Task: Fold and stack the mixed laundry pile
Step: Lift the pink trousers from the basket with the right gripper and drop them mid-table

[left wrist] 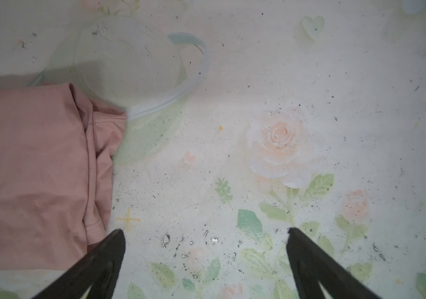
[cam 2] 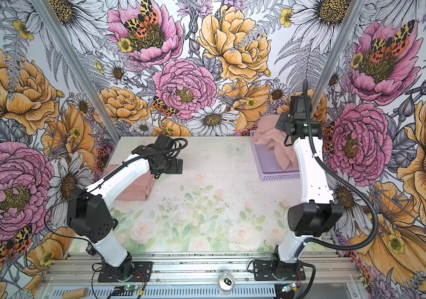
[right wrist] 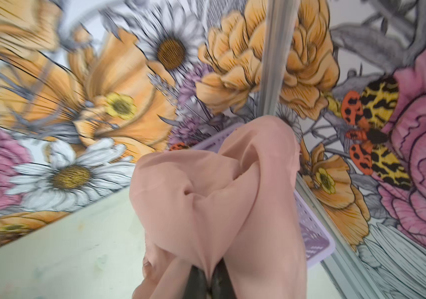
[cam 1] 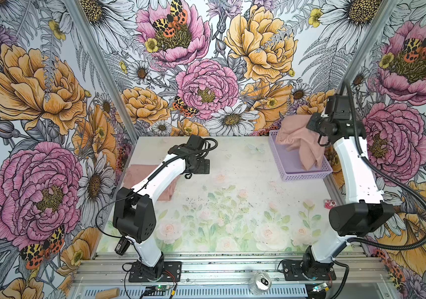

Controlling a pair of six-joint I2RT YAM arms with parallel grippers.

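Observation:
A crumpled dusty-pink garment (cam 1: pixel 298 142) (cam 2: pixel 274 137) hangs over the lavender basket (cam 1: pixel 307 176) at the table's back right, its lower end still reaching into the basket. My right gripper (right wrist: pixel 209 281) is shut on a pinched fold of this garment (right wrist: pixel 206 202), and the cloth hides most of the fingers. A folded pink garment (cam 1: pixel 134 173) (left wrist: pixel 33 168) lies flat at the table's left, partly under my left arm. My left gripper (left wrist: pixel 206 233) (cam 1: pixel 198 167) hovers open over bare table just right of it, with nothing between the fingers.
The basket (cam 2: pixel 279 176) sits close to the right wall and a metal corner post (right wrist: pixel 276 51). A small red item (cam 1: pixel 329 204) lies at the table's right edge. A can (cam 1: pixel 260 282) and a wooden piece (cam 1: pixel 107 293) rest on the front rail.

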